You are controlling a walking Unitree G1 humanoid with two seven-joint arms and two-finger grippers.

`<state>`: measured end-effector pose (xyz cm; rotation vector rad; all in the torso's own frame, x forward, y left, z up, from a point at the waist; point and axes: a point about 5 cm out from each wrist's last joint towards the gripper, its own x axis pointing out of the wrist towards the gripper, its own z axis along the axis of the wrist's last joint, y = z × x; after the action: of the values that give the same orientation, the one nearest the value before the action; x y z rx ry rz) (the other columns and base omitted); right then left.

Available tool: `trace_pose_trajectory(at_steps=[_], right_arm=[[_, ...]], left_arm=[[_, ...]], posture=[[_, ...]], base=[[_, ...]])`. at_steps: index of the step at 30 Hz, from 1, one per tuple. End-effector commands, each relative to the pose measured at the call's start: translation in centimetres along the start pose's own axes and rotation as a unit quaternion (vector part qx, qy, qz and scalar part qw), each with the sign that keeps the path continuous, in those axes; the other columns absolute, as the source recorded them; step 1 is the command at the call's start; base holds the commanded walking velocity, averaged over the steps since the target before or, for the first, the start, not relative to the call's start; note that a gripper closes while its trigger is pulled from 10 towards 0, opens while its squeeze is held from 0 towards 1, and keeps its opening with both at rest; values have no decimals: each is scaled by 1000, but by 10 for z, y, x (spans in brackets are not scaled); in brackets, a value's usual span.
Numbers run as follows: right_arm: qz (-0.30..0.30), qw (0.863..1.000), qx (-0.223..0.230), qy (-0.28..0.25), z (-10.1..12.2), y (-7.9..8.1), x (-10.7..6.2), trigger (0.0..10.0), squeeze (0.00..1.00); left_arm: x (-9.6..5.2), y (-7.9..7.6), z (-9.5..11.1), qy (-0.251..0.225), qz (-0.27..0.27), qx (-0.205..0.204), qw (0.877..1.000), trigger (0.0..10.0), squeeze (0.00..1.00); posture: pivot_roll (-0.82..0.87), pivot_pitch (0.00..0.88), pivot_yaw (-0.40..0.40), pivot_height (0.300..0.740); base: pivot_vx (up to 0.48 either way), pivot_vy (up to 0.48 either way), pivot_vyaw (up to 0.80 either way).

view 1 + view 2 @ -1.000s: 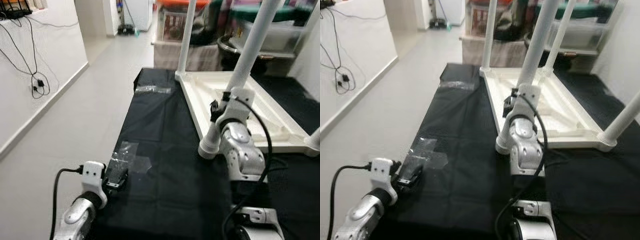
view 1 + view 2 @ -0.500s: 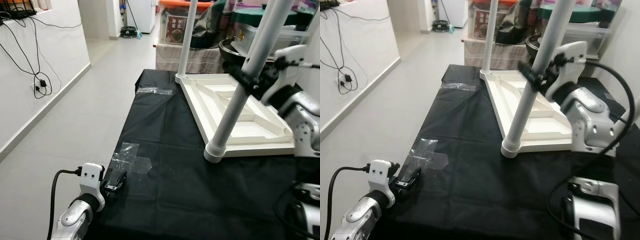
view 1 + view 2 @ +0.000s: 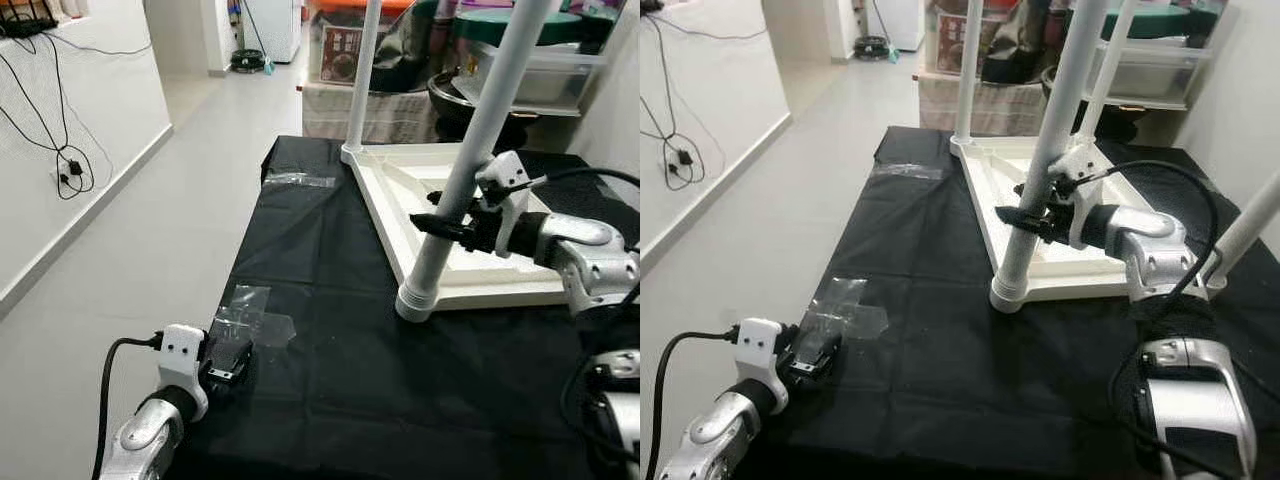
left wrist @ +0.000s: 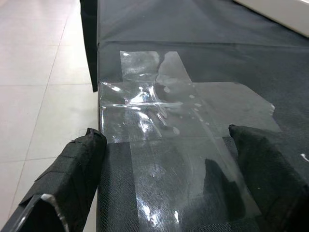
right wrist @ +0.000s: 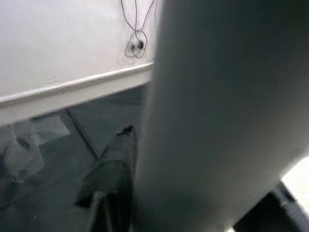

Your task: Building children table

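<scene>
A white children's table point(image 3: 400, 180) lies upside down on a black cloth point(image 3: 330, 390), its legs pointing up. My right gripper point(image 3: 445, 222) reaches in from the right and is shut on the near left leg point(image 3: 480, 130), a little above its base. In the right wrist view that leg point(image 5: 217, 96) sits tight between the black fingers point(image 5: 108, 186). My left gripper point(image 3: 230, 362) rests low at the cloth's left edge, open, its fingers point(image 4: 72, 166) either side of a patch of clear tape point(image 4: 159, 106).
Three more table legs rise at the back left point(image 3: 362, 70), at the back right and at the near right point(image 3: 1255, 215). Grey tiled floor point(image 3: 130, 230) runs along the left, beside a white wall with hanging cables point(image 3: 62, 165). Storage boxes and a pot point(image 3: 400, 60) stand behind the table.
My right arm has come down and its gripper now holds the leg lower than half a second ago. The head view has shifted slightly. The left gripper has stayed by the tape.
</scene>
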<state>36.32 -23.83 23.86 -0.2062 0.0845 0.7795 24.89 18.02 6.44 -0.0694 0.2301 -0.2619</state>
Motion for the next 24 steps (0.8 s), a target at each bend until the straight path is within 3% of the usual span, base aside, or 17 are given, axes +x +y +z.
trace_pose_trajectory(at_steps=[1,4,9,10,11,12,13,14,15,17,18,19,20,21,22,24], right_arm=[[21,1000,-1,-5,1,5,6,0,0],[31,1000,-4,-4,-2,7,6,0,0],[-6,1000,11,8,-18,13,11,0,0],[-101,994,26,24,-24,7,15,0,0],[-196,979,37,40,-29,3,18,0,0],[-293,953,53,46,-32,-1,18,0,0],[-293,953,53,46,-32,-1,18,0,0],[-366,926,77,47,-36,-1,15,0,0],[-366,926,77,47,-36,-1,15,0,0],[-445,886,121,56,-52,26,14,0,0],[-445,886,121,56,-52,26,14,0,0],[-472,871,125,63,-58,45,14,0,0],[-472,871,125,63,-58,45,14,0,0],[-484,862,133,70,-63,66,17,0,0],[-484,861,137,72,-63,80,20,0,0],[-484,861,140,73,-62,88,23,0,0]], left_arm=[[-2,1,-9,20,-1,0,1000,10000,0],[-3,0,-9,20,-1,0,1000,10000,0],[-4,-4,-13,24,-7,-1,1000,10000,0],[-3,-5,-12,24,-9,-1,1000,10000,0],[-3,-4,-12,24,-9,-1,1000,10000,0],[-2,-3,-11,24,-9,0,1000,10000,0],[-2,-3,-11,24,-9,0,1000,10000,0],[-2,-2,-10,23,-9,0,1000,10000,0],[-2,-2,-10,23,-9,0,1000,10000,0],[-2,-2,-11,23,-8,-1,1000,10000,0],[-2,-2,-11,23,-8,-1,1000,10000,0],[-2,-4,-11,23,-9,-1,1000,10000,0],[-2,-4,-11,23,-9,-1,1000,10000,0],[-2,-5,-12,23,-11,-2,1000,10000,0],[-2,-6,-12,24,-12,-3,1000,10000,0],[-2,-7,-12,24,-13,-4,1000,10000,0]], posture=[[103,0,-87,740],[101,0,-85,740],[92,0,-77,740],[92,0,-77,740],[86,0,-76,740],[86,0,-76,740],[86,0,-76,740],[82,0,-76,740],[82,0,-76,740],[80,0,-73,740],[80,0,-73,740],[82,0,-72,740],[82,0,-72,740],[83,0,-71,740],[77,0,-68,740],[77,0,-68,740]], base=[[0,0,0],[0,0,0],[0,0,0],[0,0,0],[0,0,0],[0,0,0],[0,0,0],[0,0,0],[0,0,0],[0,0,0],[0,0,0],[0,0,0],[0,0,0],[0,0,0],[0,0,0],[0,0,0]])
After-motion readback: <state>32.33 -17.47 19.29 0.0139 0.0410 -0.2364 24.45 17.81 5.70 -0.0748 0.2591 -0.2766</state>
